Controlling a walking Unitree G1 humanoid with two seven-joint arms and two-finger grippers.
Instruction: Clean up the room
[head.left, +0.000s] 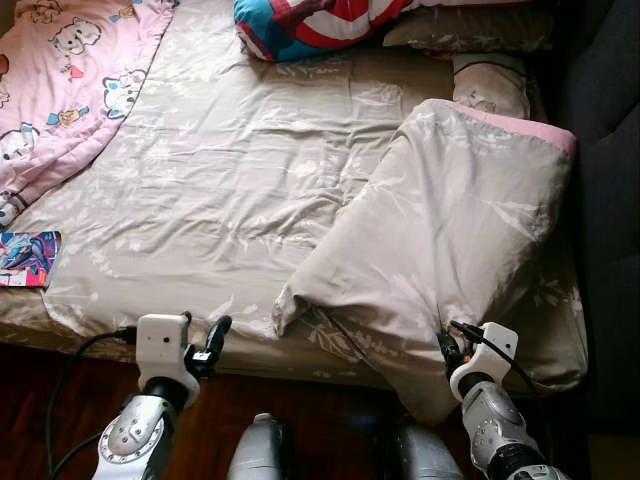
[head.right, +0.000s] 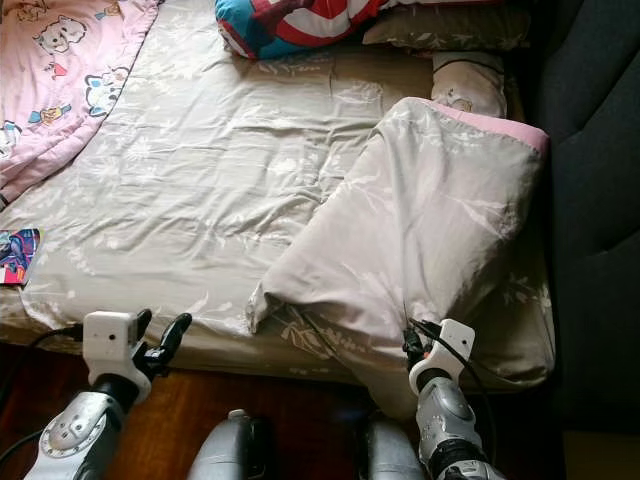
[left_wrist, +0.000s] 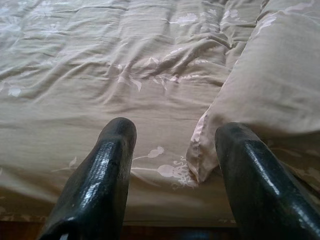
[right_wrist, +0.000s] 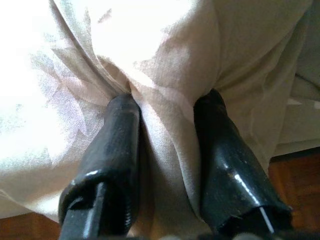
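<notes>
Beige floral duvet (head.left: 440, 230): soft, creased, pink-lined, folded back over bed's right near corner. Right gripper (right_wrist: 165, 107): fingers clamped on duvet fold at bed edge. Left gripper (left_wrist: 175, 145): fingers apart, empty, near duvet corner. Bed (head.left: 200, 180): wrinkled matching sheet. One pink cartoon blanket (head.left: 60, 80), two pillows.

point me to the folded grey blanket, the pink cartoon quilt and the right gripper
folded grey blanket (head.left: 450, 220): left eye view, middle of its top face.
pink cartoon quilt (head.left: 70, 70): left eye view, printed top.
right gripper (right_wrist: 167, 107): right wrist view, between fingertips.
</notes>
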